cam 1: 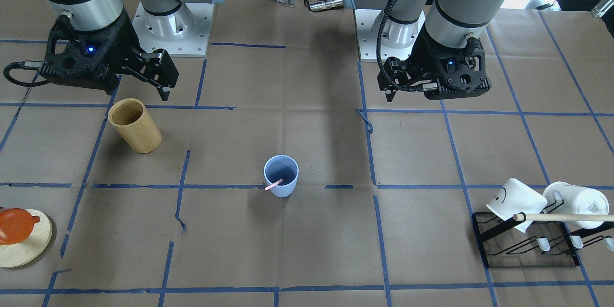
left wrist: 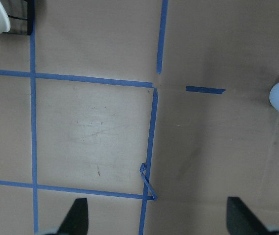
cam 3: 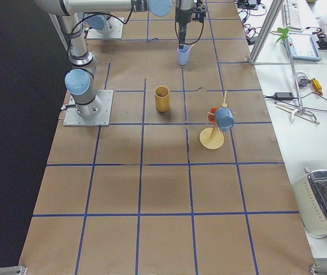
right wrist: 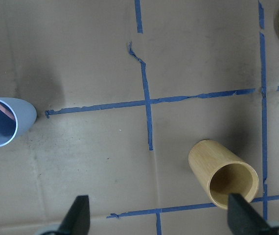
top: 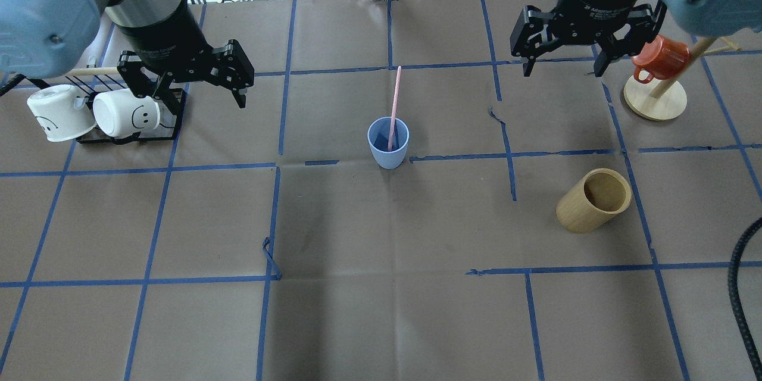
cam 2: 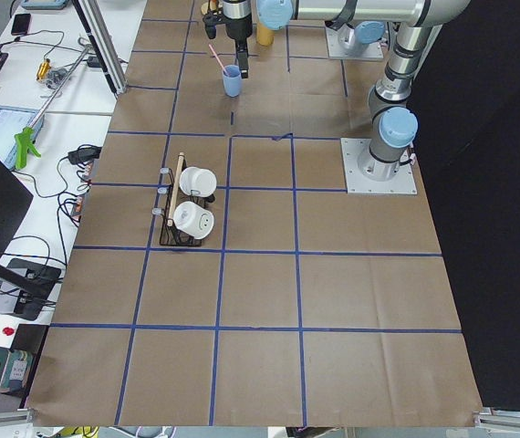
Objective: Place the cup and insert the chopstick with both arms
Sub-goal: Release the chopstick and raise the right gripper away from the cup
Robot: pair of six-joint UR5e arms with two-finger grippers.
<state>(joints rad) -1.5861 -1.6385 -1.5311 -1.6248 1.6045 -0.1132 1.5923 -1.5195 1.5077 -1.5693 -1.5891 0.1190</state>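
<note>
At the middle of the brown paper-covered table (top: pixel 381 321) the cup (top: pixel 388 152) stands upright, and the chopstick (top: pixel 394 98) leans inside it. The left hand (top: pixel 193 94) and the right hand (top: pixel 562 68) hover well apart from the cup, both spread wide and holding nothing.

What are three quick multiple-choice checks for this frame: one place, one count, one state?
1. The chopstick is: A) beside the cup B) inside the cup C) under the cup
2. White mugs on the black rack: A) three B) one C) two
3. The left end effector and right end effector are: A) both open, empty B) both shut C) both gripping the cup
Answers: 1 B, its pink shaft leans out of the cup's mouth; 2 C, two mugs show on the rack; 3 A, both are spread wide with nothing held.
</note>
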